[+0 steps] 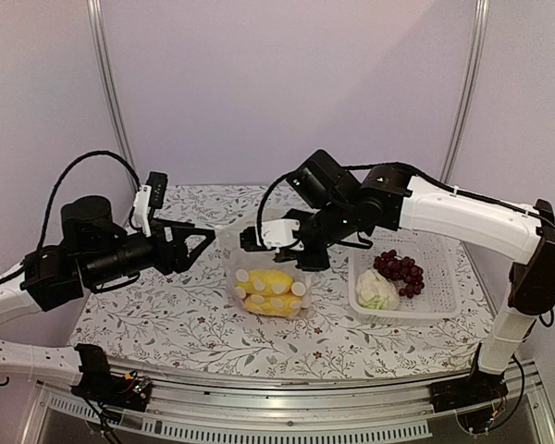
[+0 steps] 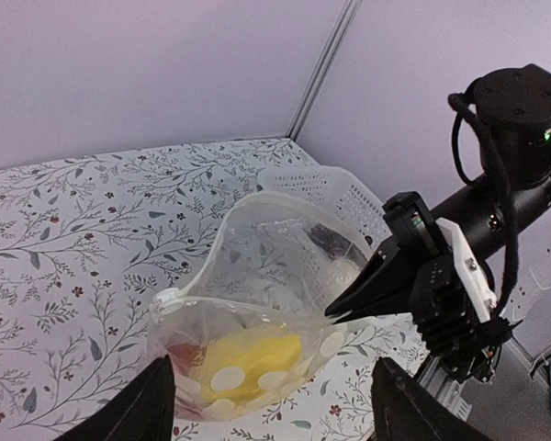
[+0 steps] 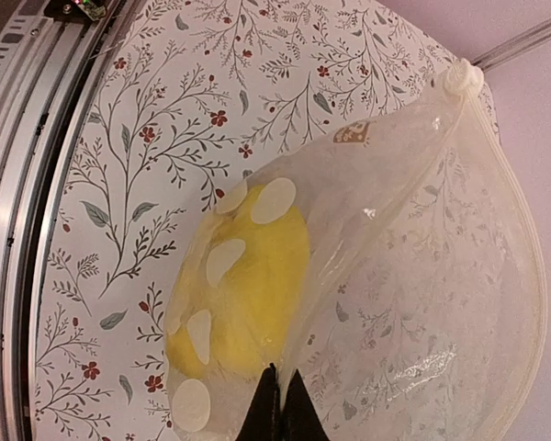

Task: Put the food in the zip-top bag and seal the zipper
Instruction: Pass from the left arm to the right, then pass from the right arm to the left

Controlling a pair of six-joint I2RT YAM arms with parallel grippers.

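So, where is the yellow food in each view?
Top: yellow food, lower centre, inside the bag.
Left wrist: yellow food, bottom centre, low in the bag.
Right wrist: yellow food, left of centre.
Shared landmark: the white dots around it.

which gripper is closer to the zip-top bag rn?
Right. The right gripper has its fingers shut on the rim of the zip-top bag; the left gripper is open, beside its left side.
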